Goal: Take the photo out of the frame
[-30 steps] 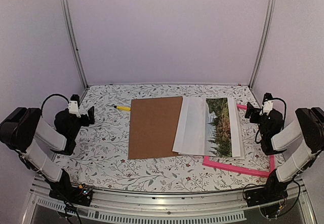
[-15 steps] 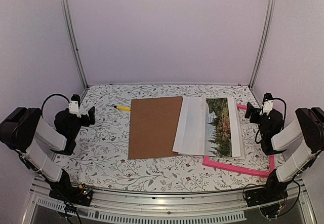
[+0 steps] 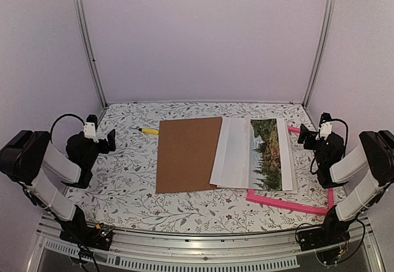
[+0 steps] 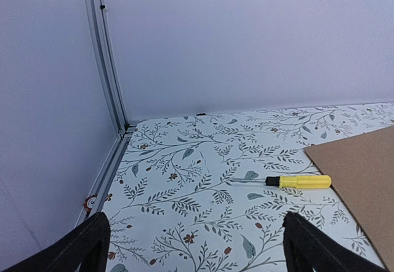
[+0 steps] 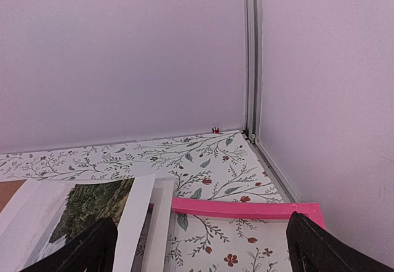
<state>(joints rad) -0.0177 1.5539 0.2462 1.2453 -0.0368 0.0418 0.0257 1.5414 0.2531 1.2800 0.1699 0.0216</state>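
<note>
The photo [image 3: 268,155], a white-bordered sheet with dark trees and pale sky, lies flat right of centre and overlaps the pink frame [image 3: 289,204], whose near and right edges stick out beneath it. In the right wrist view the photo [image 5: 92,207] lies at lower left and the frame's far bar [image 5: 240,209] crosses the floor. My right gripper [image 3: 303,136] hangs open at the table's right side, just right of the photo, holding nothing. My left gripper [image 3: 111,140] hangs open at the far left, well away from both. Between its fingers [image 4: 80,250] only the patterned table shows.
A brown backing board [image 3: 186,154] lies flat at the centre, its right edge under a white sheet [image 3: 233,152]. A yellow screwdriver [image 3: 148,131] lies just left of the board, near its back left corner, also the screwdriver [image 4: 298,181] ahead of the left gripper. Walls and metal posts [image 3: 88,44] enclose the table.
</note>
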